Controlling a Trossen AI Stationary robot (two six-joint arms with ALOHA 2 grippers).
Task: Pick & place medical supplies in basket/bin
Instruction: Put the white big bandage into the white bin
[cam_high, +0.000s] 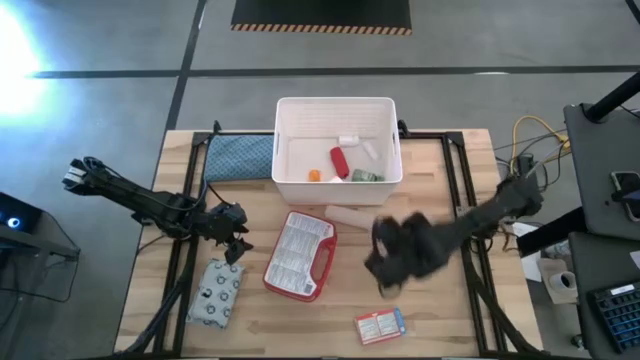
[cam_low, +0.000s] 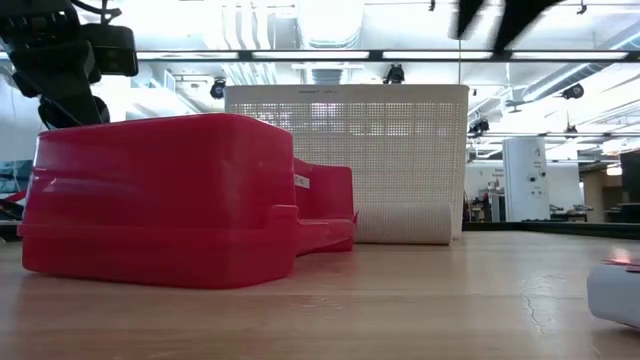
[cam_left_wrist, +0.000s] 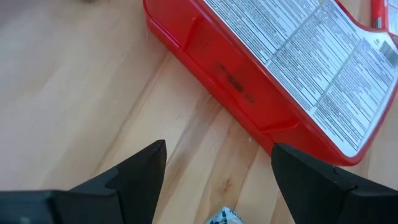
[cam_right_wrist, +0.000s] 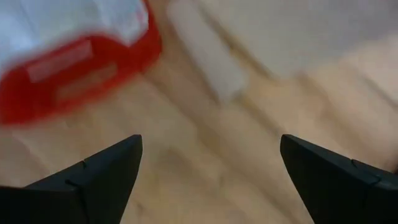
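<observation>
On the wooden table (cam_high: 300, 320) the right gripper (cam_high: 385, 262), fingers spread and empty, hovers just beside the red-edged case (cam_high: 300, 255), nearer the white roll (cam_high: 350, 216) lying ahead.

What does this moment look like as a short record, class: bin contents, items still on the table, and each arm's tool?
bin: holds red cylinder, green bottle, small white tubes
on table: red case, patterned pouch, small box, pale roll
left tool: open, empty, beside red case
right tool: open, empty, above table near pale roll
</observation>
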